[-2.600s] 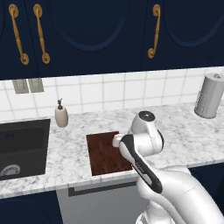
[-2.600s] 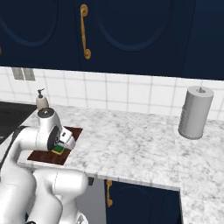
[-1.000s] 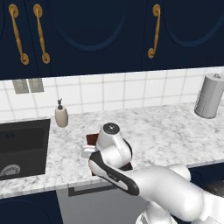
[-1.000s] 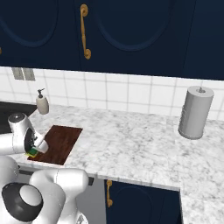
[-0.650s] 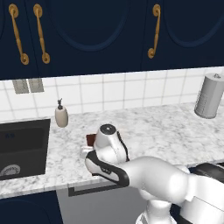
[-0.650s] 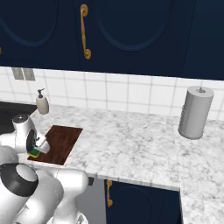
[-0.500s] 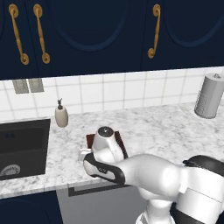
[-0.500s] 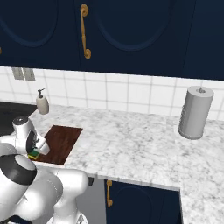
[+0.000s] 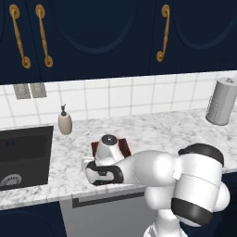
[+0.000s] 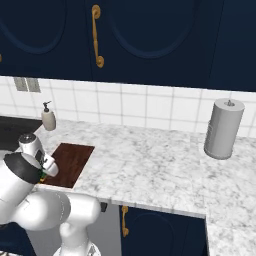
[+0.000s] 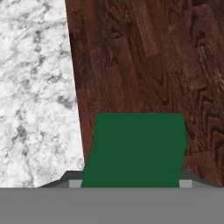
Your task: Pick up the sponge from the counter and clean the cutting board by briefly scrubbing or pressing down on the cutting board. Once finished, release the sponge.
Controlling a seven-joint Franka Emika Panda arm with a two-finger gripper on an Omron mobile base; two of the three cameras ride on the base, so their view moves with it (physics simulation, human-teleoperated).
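Green-topped sponge (image 11: 136, 148) sits over the dark reddish-brown cutting board (image 11: 144, 65) near its edge beside the marble counter (image 11: 35, 87).

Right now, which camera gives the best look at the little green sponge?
The hand view: the sponge is large and close there, its green top over the cutting board. The right base view gives just a green sliver beside the arm. In the left base view, the arm covers that spot.

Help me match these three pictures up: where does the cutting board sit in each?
Left base view: cutting board centre, mostly behind the arm.
Right base view: lower left, beside the arm.
Hand view: upper right, under the sponge.
Shared landmark: the board's edge against the marble counter.
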